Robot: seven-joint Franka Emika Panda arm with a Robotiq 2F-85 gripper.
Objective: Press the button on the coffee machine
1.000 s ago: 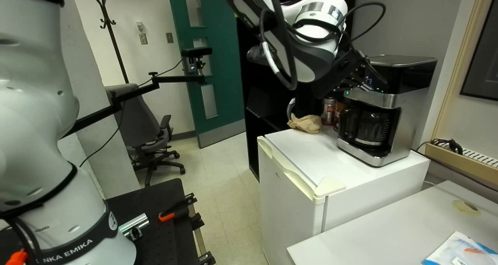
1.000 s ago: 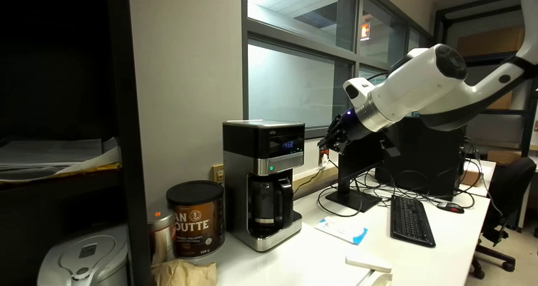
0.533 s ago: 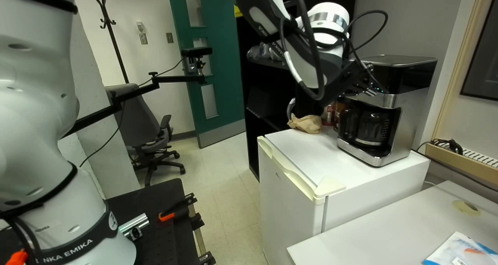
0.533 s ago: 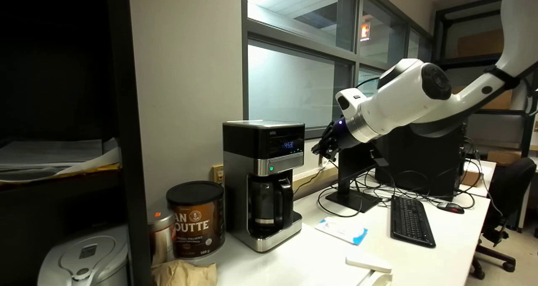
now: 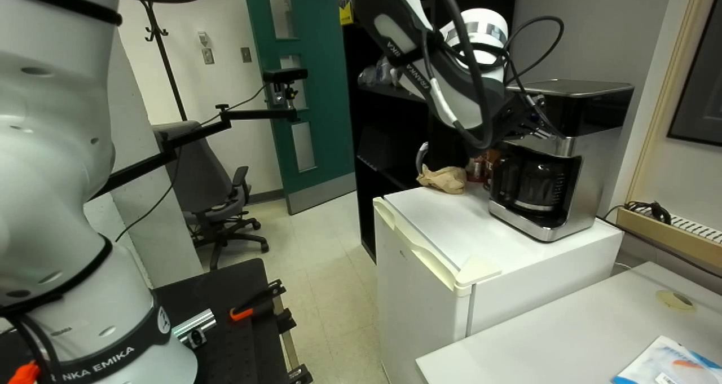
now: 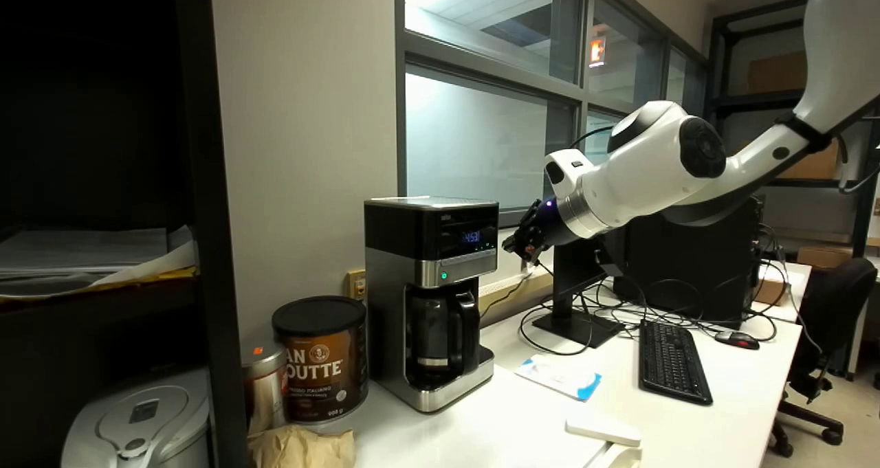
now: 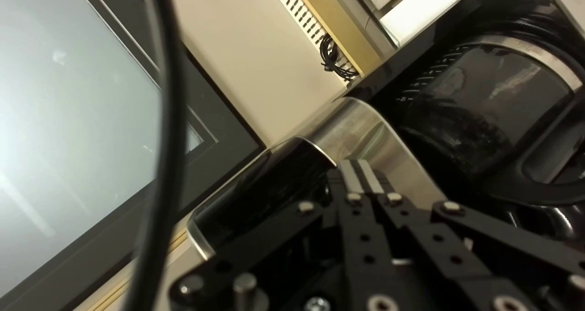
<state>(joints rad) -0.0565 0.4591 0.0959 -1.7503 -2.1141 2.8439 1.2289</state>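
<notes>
The coffee machine stands on the white mini-fridge, black on top with silver bands and a dark carafe. A green-lit button shows on its silver front band in an exterior view; above it is a lit display. The button is hidden behind the gripper and arm elsewhere. My gripper is shut and empty, at band-and-display height beside the machine's front corner. In the wrist view the gripper has its pads together before the seam of black panel and silver band. Contact cannot be told.
The white mini-fridge bears the machine. A brown coffee can and a crumpled paper bag stand beside it. A black shelf is behind. A monitor and keyboard stand on the desk.
My gripper has moved down and closer to the coffee machine's front, leftward in an exterior view. It now covers the green button from another angle. The machine has not moved.
</notes>
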